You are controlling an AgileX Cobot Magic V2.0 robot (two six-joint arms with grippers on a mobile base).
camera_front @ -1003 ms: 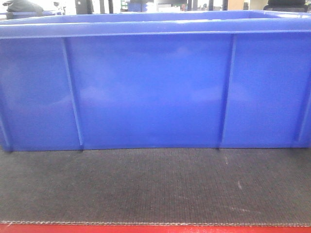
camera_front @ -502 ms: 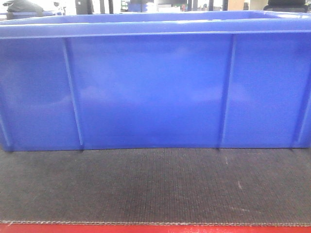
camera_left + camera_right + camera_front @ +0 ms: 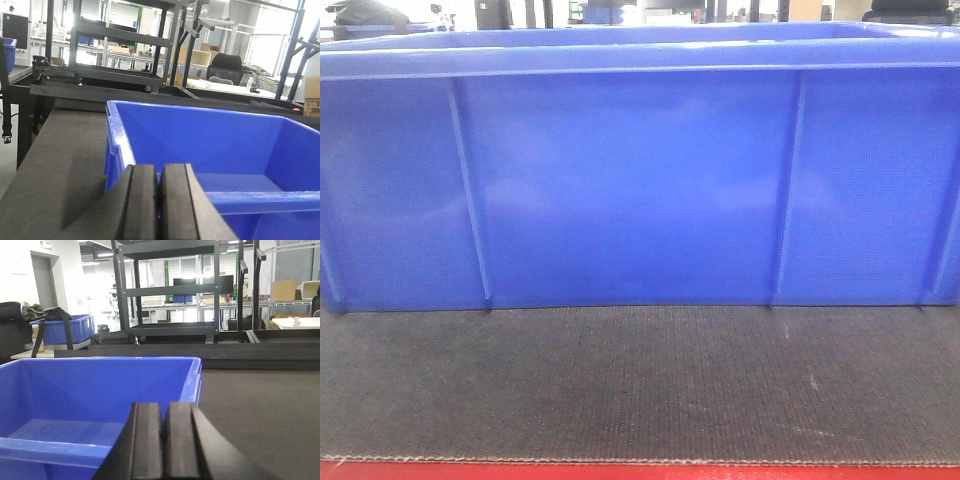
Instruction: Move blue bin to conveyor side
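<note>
Left wrist view showed my left hand (image 3: 159,200) with pads pressed together, pinching nothing, just before the near rim of the blue bin (image 3: 210,150). My right hand (image 3: 165,440) sat likewise, pads pressed together, at the bin's other near corner. The bin stood on the conveyor (image 3: 640,380), set back from its red edge strip (image 3: 640,470). I judged this the approach step; next I needed contact with the rim or wall. Counted: one task bin, two hands, one other crate (image 3: 65,327) well beyond the bin.

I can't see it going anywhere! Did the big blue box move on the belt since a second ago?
No. The blue bin has kept its place: its bottom edge and ribs line up the same against the conveyor and its red edge strip.
</note>
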